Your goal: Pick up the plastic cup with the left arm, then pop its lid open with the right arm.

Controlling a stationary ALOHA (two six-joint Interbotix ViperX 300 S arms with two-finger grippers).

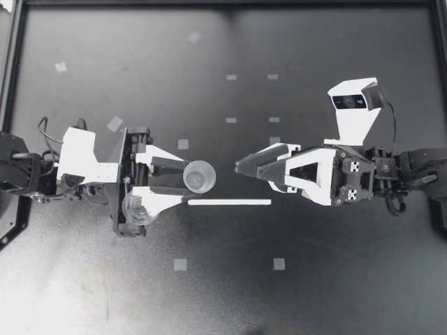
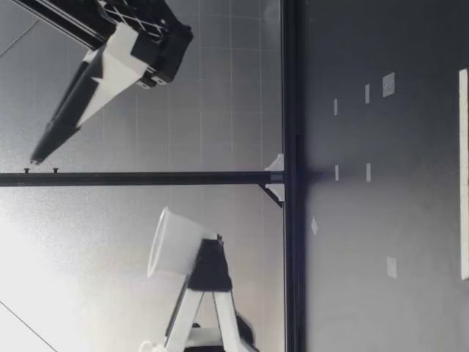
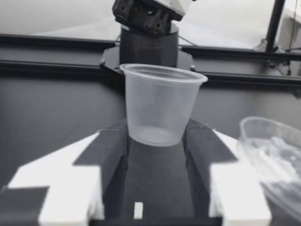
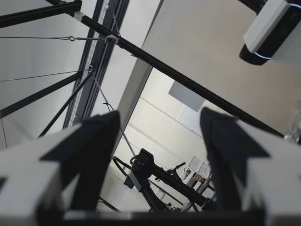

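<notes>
Top view: my left gripper (image 1: 183, 183) holds a clear plastic cup (image 1: 199, 176) at its fingertips, with the cup's mouth facing the camera. My right gripper (image 1: 241, 166) points at the cup from the opposite side, near it but apart from it. A white strip (image 1: 229, 202) lies flat on the black table (image 1: 314, 279), just beside the cup and below the gap between the two grippers. A second clear container (image 1: 136, 208) sits against the body of my left gripper, behind its fingers.

Left wrist view: both fingers (image 3: 112, 148) press the base of the cup (image 3: 160, 103) from two sides; the jaws are narrow and clamped on it. The cup stands upright.

Low view: the cup (image 2: 174, 242) is well above the table, slightly tilted. My right gripper (image 2: 44, 150) is higher than the cup.

Right wrist view: the fingers (image 4: 94, 141) stand wide apart, with nothing between them.
</notes>
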